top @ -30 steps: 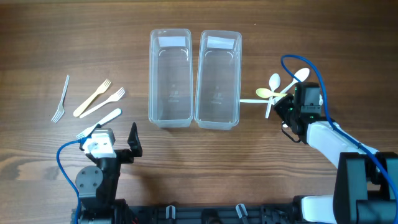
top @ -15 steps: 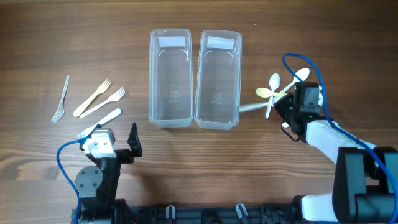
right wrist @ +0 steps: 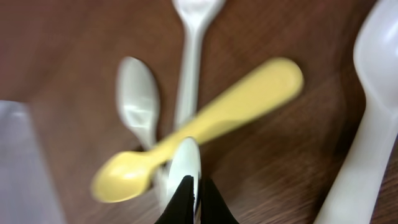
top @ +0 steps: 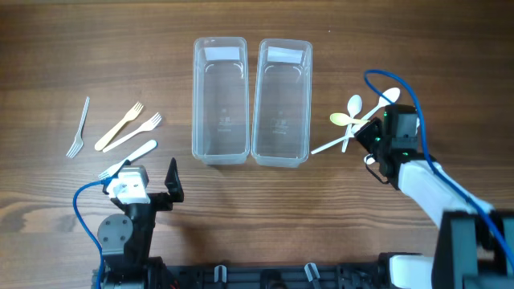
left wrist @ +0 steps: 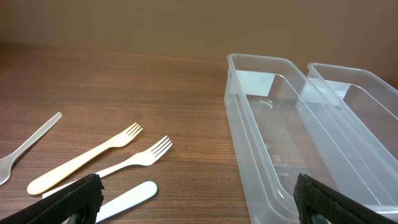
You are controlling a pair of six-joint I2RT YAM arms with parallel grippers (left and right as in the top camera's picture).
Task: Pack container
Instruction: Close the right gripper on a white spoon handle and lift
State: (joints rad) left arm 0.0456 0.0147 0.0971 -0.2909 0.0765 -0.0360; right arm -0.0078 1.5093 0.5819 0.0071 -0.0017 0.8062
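Two clear plastic containers (top: pixel 219 100) (top: pixel 282 100) stand side by side at the table's middle; both also show in the left wrist view (left wrist: pixel 292 143). My right gripper (top: pixel 371 136) is shut on a white spoon (top: pixel 325 145) (right wrist: pixel 186 163), whose handle points left toward the right container. A yellow spoon (top: pixel 343 120) (right wrist: pixel 205 127) and three more white spoons (top: pixel 353 108) (top: pixel 387 98) lie beside it. Forks lie at the left: a clear one (top: pixel 78 128), a yellow one (top: pixel 119 127), a white one (top: pixel 140 128) and a white-handled one (top: pixel 128 159). My left gripper (left wrist: pixel 193 205) is open and empty near the table's front edge.
A blue cable (top: pixel 389 80) loops over the right arm near the spoons. The left arm's base (top: pixel 128 217) stands at the front left.
My right gripper has swung the white spoon, so its handle end has dropped from level with the right container's side toward the front. The left arm has not moved.
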